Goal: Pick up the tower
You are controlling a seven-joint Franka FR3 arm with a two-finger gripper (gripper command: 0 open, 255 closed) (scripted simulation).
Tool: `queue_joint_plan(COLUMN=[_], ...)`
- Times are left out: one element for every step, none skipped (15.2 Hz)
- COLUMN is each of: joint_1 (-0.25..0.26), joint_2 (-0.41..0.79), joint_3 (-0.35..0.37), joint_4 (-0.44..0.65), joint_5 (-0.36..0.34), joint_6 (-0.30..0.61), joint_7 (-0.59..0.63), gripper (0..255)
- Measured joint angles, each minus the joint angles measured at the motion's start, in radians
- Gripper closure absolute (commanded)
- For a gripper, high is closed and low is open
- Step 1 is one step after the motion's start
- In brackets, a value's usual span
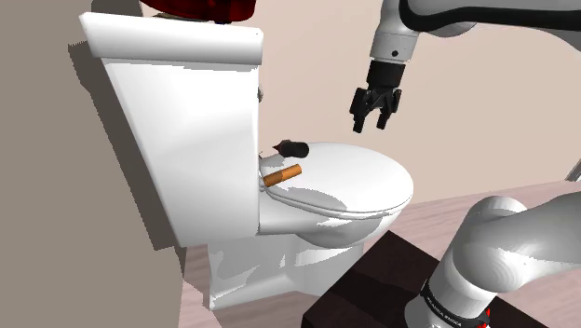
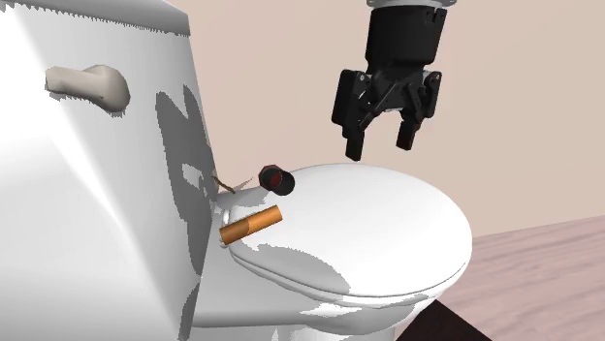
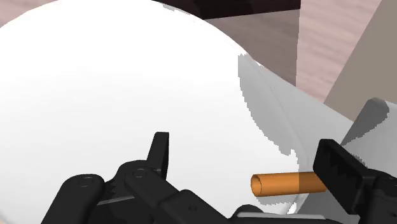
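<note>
An orange cylinder (image 1: pixel 282 175) (image 2: pixel 250 224) (image 3: pixel 286 183) lies on its side at the back of the white toilet lid (image 1: pixel 358 177) (image 2: pixel 388 228) (image 3: pixel 95 95), close to the tank. Just behind it lies a small dark object with a red end (image 1: pixel 292 147) (image 2: pixel 275 179). I cannot tell which of the two is the tower. My black gripper (image 1: pixel 375 119) (image 2: pixel 380 145) (image 3: pixel 245 149) hangs open above the lid, well clear of both, with nothing between its fingers. In the wrist view the cylinder sits beside one finger (image 3: pixel 337 168), seen through the gap.
The white tank (image 1: pixel 186 121) (image 2: pixel 87 213) rises behind the lid, with a beige flush handle (image 2: pixel 89 85). Something dark red (image 1: pixel 200 7) rests on top of the tank. My dark stand (image 1: pixel 372 289) is beside the bowl, on a wood floor (image 1: pixel 447 210).
</note>
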Motion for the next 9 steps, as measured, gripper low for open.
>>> queue_joint_plan(joint_1=[0.000, 0.001, 0.002, 0.004, 0.005, 0.007, 0.008, 0.010, 0.013], joint_2=[0.000, 0.020, 0.049, 0.079, 0.116, 0.159, 0.193, 0.233, 0.278], joint_3=[0.000, -0.002, -0.005, -0.006, -0.009, -0.013, -0.016, -0.019, -0.019], joint_4=[0.000, 0.009, 0.018, 0.028, 0.040, 0.062, 0.077, 0.096, 0.129], joint_5=[0.000, -0.001, -0.002, -0.001, -0.002, -0.003, -0.004, -0.003, -0.002], joint_6=[0.000, 0.009, 0.024, 0.039, 0.058, 0.072, 0.085, 0.101, 0.108], joint_7=[0.000, -0.004, -0.010, -0.014, -0.021, -0.030, -0.037, -0.044, -0.048], gripper=[0, 0, 0, 0, 0, 0, 0, 0, 0])
